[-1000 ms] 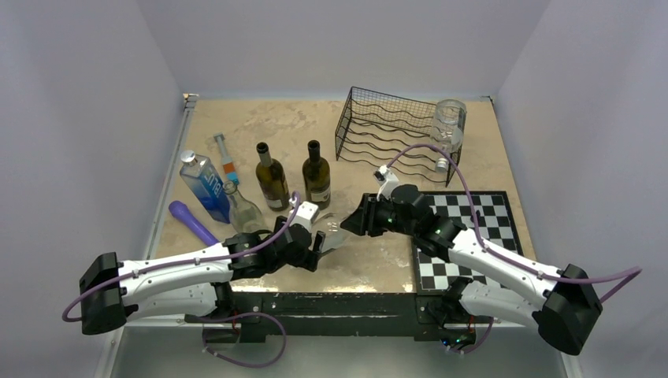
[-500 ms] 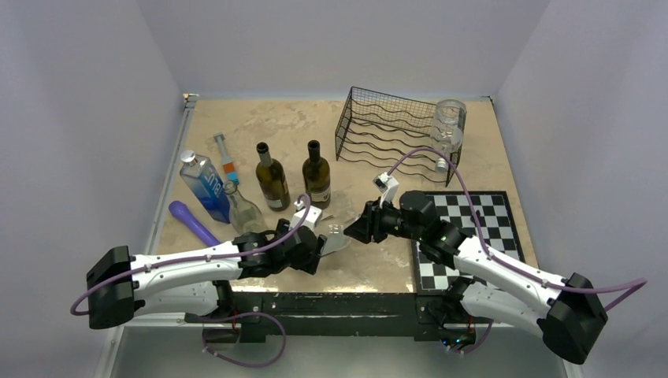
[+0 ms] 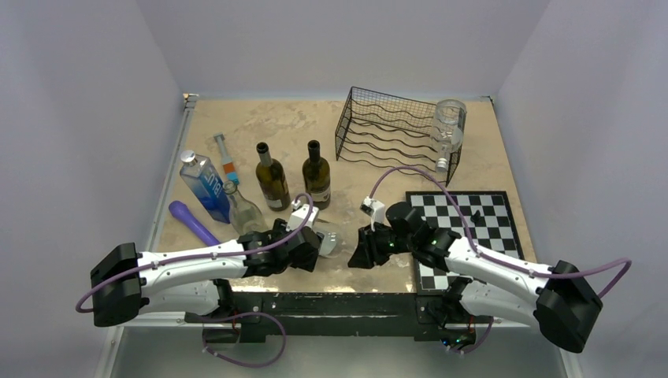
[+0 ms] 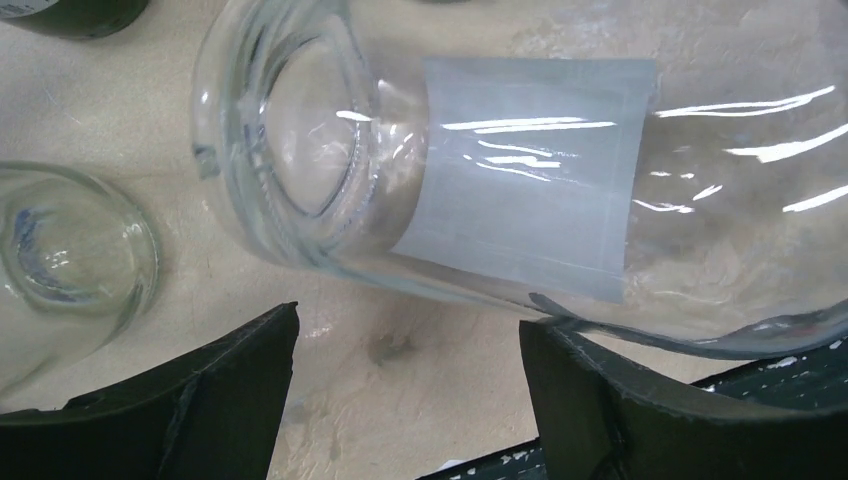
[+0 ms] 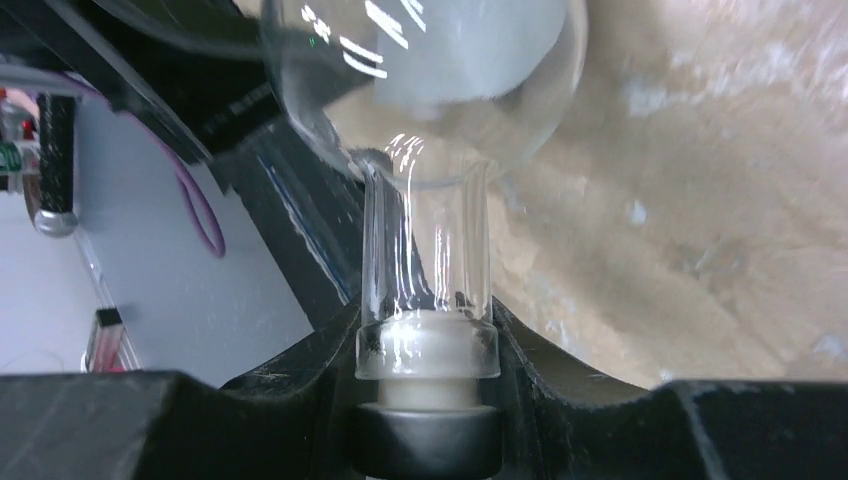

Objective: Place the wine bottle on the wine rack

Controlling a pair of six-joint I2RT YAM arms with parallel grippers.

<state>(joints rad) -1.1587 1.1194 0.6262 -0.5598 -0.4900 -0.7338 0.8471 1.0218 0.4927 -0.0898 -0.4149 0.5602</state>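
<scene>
The right gripper (image 5: 427,345) is closed on the neck (image 5: 426,250) of the wine bottle (image 4: 520,200), its fingers pressed to either side of the white stopper (image 5: 427,358); the left gripper (image 4: 405,350) stands with its fingers apart at the fat end of the same bottle, one on each side below the body, and I cannot tell whether either one touches the glass.

The bottle is clear glass with a pale, plain label (image 4: 530,180) round its body and looks empty; it lies on its side low over the near part of the table (image 3: 260,130), between the two grippers; the wine rack (image 3: 386,130) stands well apart from it at the far right, with a clear bottle (image 3: 447,126) at its right end.

I judge the step in hand to be the pick-up, with the carry not yet begun; the hold is on the neck alone, so the heavy end will want to droop and smooth glass may turn in the fingers. The next move is to set the bottle down on the table and open the right gripper for a new grip on the neck; after that comes a steady lift, probably with the left gripper closing on or cradling the body, then a carry past the two dark bottles (image 3: 293,175) and the chessboard (image 3: 465,228); the bottle should come to the rack lying along one of the free wavy troughs, away from the bottle already there.
</scene>
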